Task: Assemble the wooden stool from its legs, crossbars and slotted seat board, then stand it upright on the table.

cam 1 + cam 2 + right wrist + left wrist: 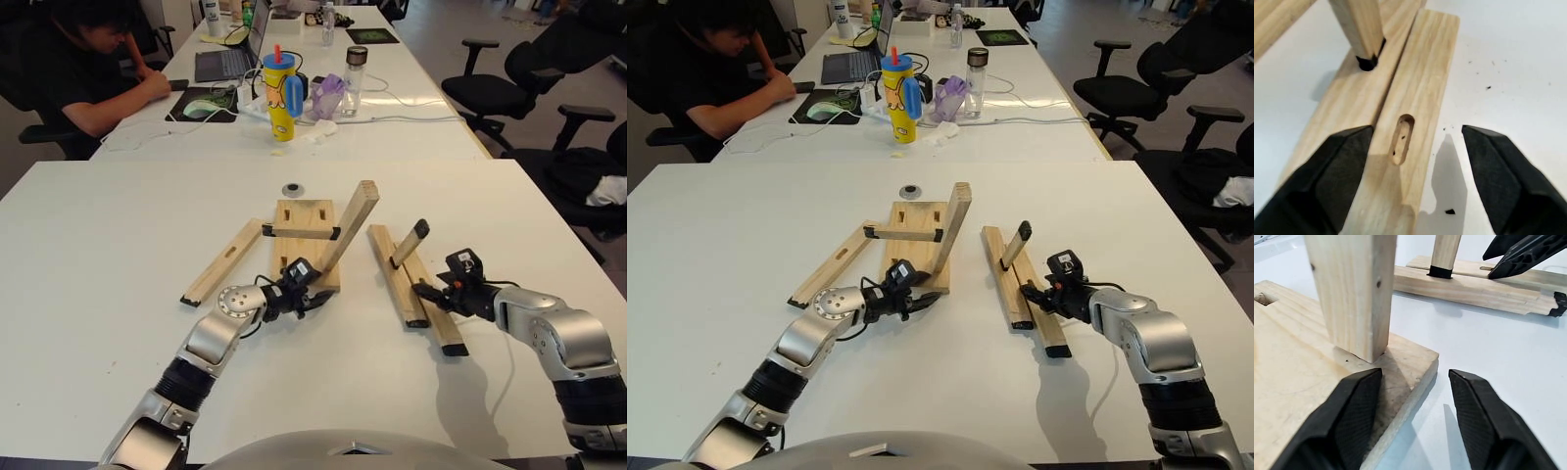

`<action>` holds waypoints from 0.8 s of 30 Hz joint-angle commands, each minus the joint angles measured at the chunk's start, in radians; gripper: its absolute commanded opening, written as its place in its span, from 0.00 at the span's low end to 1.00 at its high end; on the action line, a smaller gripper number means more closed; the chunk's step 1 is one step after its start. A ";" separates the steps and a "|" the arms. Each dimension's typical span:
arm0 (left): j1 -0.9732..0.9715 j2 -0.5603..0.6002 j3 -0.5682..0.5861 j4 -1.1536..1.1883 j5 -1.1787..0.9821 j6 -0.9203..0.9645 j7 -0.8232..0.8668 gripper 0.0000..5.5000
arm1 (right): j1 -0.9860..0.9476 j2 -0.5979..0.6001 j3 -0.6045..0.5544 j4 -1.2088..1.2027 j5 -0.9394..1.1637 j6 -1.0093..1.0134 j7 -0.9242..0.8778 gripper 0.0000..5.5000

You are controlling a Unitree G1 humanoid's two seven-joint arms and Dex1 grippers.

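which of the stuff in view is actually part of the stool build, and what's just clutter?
Stool job:
seat board
tilted leg standing on it
crossbar meeting that leg
loose leg on the left
two legs lying on the right
short crossbar stuck in one of them

Clutter:
small round disc behind the board
yellow tumbler
clear bottle
laptop

Left wrist view: leg [1352,289] cut off by the frame; seat board [1293,391] runs past the edge. Right wrist view: crossbar [1359,27] likewise cut off. Head view: left gripper [315,296] covers the seat board's near end. Round item [293,189] too small to identify.
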 commanded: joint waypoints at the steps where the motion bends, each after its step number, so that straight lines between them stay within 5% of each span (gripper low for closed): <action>1: 0.059 0.017 -0.048 0.053 0.021 0.088 -0.027 0.46 | -0.007 0.010 -0.010 0.014 -0.019 0.028 -0.008 0.61; 10: 0.066 0.044 -0.001 -0.120 -0.033 0.142 -0.035 0.46 | 0.016 0.033 0.057 -0.021 -0.072 0.036 -0.011 0.42; 18: 0.090 0.113 0.166 -0.446 -0.247 0.291 -0.099 0.46 | -0.133 0.252 -0.240 -0.026 -0.025 -0.274 -0.178 0.37; 24: 0.111 0.156 0.476 -0.559 -0.687 0.498 -0.164 0.53 | -0.309 0.357 -0.342 -0.177 0.363 -0.184 -0.136 0.37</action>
